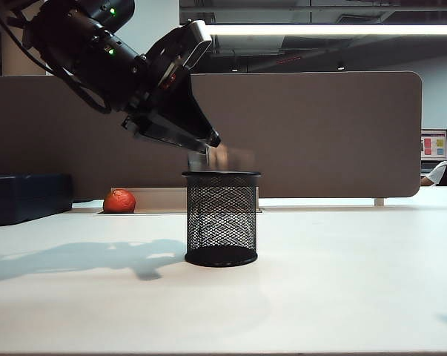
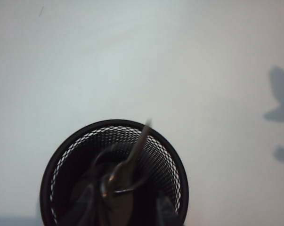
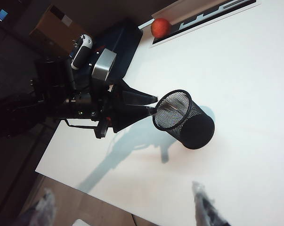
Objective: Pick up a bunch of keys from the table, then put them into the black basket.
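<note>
The black basket (image 1: 222,222) stands upright in the middle of the table (image 1: 356,289). My left gripper (image 1: 210,141) hangs just above its rim on the left, pointing down towards its mouth. A blurred bunch of keys (image 1: 220,158) is just below the fingertips, right over the rim. In the left wrist view the ring and thin silvery key (image 2: 127,169) show over the basket's mouth (image 2: 54,169), between dark fingers (image 2: 91,207) that stand apart. My right gripper (image 3: 125,212) is open and empty, high above the table's near edge, far from the basket (image 3: 191,122).
A red-orange ball (image 1: 119,201) lies at the back left beside a dark navy box (image 1: 27,196). A brown partition (image 1: 319,133) closes the far edge. The left arm's shadow (image 1: 97,256) falls to the left of the basket.
</note>
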`<action>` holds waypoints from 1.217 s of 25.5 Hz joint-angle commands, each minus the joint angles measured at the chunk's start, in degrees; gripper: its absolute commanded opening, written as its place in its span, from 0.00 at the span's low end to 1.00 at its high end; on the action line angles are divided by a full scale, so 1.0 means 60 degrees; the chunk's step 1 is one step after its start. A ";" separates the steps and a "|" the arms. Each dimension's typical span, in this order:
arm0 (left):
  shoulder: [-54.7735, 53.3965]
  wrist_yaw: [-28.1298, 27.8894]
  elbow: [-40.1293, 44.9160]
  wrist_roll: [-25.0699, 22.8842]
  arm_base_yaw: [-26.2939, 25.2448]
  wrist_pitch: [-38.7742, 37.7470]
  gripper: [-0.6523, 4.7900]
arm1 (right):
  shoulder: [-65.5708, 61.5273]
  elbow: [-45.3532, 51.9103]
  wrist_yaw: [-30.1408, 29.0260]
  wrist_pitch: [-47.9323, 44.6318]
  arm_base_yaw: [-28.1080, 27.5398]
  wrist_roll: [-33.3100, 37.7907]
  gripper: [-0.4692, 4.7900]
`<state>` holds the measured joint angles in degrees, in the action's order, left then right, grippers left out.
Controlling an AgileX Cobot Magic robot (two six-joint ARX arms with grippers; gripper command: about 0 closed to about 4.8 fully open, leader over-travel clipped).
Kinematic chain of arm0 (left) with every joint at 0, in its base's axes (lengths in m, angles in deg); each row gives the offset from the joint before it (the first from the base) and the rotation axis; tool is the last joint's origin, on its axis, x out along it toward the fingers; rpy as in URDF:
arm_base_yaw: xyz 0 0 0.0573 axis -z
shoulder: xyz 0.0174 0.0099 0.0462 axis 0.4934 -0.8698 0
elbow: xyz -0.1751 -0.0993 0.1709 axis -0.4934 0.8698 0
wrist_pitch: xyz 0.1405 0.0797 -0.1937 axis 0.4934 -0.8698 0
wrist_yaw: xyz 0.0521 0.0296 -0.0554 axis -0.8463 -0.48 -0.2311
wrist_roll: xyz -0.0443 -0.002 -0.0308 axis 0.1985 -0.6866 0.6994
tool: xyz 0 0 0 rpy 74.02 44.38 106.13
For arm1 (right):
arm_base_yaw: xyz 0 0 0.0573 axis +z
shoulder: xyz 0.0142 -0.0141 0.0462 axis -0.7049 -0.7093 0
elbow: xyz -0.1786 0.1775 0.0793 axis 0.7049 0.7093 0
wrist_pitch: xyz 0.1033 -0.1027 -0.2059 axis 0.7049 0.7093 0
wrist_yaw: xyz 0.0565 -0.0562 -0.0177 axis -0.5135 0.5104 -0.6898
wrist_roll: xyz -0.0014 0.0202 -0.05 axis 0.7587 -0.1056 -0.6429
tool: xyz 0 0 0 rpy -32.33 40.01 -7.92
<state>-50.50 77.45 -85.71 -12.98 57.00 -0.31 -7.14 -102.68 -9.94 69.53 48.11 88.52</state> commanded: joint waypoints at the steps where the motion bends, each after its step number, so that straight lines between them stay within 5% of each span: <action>1: 0.0029 0.0040 -0.0022 -0.0033 0.0018 0.0076 0.41 | -0.0007 -0.0055 -0.0062 -0.0120 0.0011 0.0004 0.81; 7: 0.0051 0.0033 -0.0029 -0.0036 0.0011 0.0153 0.38 | -0.0007 -0.0055 -0.0055 -0.0149 0.0011 -0.0015 0.81; 10: 0.0120 -0.0084 -0.0044 -0.0040 -0.0007 0.0495 0.11 | -0.0007 -0.0055 -0.0022 -0.0175 0.0011 -0.0244 0.81; 12: 0.0277 -0.0692 -0.0222 -0.0036 -0.0007 0.0554 0.11 | -0.0007 -0.0055 -0.0018 -0.0237 0.0011 -0.0630 0.74; 17: 0.0670 -0.2849 -0.1184 -0.0040 -0.0226 0.0616 0.11 | -0.0004 -0.0047 0.0306 -0.0798 0.0007 -0.1406 0.16; 19: 0.0747 -0.2983 -0.1661 -0.0033 -0.0583 0.0608 0.11 | -0.0007 -0.0051 0.0925 -0.1045 0.0007 -0.1851 0.08; 31: 0.2171 -0.4233 -0.2521 0.0033 -0.2903 -0.0488 0.11 | 0.0011 -0.0007 0.4000 -0.2211 0.0007 -0.3785 0.08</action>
<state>-39.15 54.22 -100.57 -12.78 39.85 -2.25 -7.08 -102.61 12.03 59.22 48.09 68.23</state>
